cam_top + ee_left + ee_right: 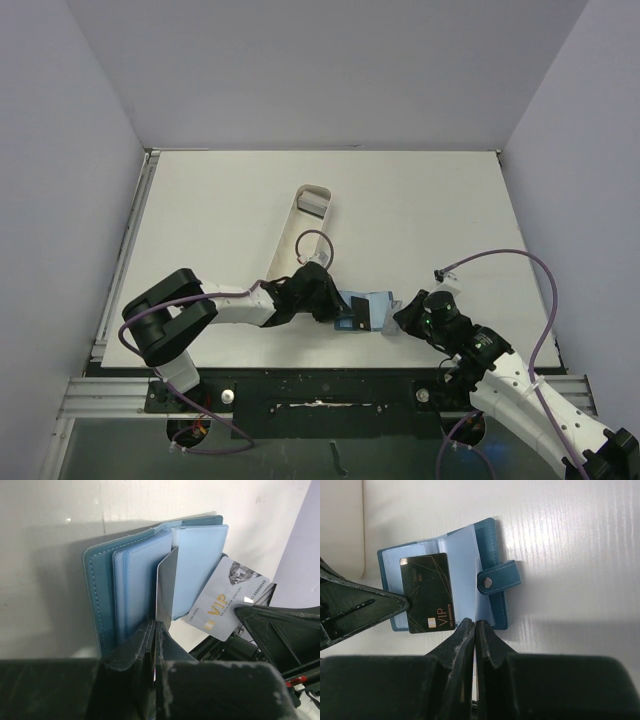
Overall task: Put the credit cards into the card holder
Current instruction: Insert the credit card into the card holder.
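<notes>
The teal card holder (372, 300) lies open on the table between both grippers, pale blue pockets up and snap tab (499, 579) to one side. My left gripper (336, 310) is shut on a black VIP card (427, 592), seen edge-on in the left wrist view (167, 585). It holds the card over the holder's (100, 595) inner leaves. My right gripper (402, 315) is shut on a grey VIP card (227, 600) at the holder's (490, 540) other side. That card is edge-on between its fingertips (465, 630) in the right wrist view.
A long white oblong tray (292, 235) lies diagonally behind the left gripper, with several cards (313, 203) stacked at its far end. The table's near edge and the arm bases lie just below the holder.
</notes>
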Robot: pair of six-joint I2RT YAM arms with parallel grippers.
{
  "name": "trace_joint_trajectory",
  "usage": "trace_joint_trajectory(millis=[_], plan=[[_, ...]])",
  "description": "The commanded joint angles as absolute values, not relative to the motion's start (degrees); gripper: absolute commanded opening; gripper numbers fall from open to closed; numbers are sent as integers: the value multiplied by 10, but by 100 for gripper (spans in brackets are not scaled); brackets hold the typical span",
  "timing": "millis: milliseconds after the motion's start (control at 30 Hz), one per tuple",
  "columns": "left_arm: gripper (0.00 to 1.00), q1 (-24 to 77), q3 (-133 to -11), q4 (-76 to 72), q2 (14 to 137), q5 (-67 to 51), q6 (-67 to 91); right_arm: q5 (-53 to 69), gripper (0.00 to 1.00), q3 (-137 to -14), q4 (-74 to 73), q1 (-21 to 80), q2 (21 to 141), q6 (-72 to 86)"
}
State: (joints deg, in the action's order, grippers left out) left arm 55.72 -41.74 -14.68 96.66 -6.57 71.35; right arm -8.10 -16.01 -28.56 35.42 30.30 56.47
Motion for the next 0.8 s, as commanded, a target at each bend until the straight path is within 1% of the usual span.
trace_joint_trajectory(millis=[0, 200, 767], plan=[[0, 559, -439, -119, 968, -36, 714, -98, 0, -165, -281, 361, 296, 573], [0, 559, -460, -90, 974, -16, 699, -100, 0, -164, -279, 365, 297, 576], [0, 559, -500, -67, 1000, -12, 693, -101, 0, -167, -273, 374, 309, 578]])
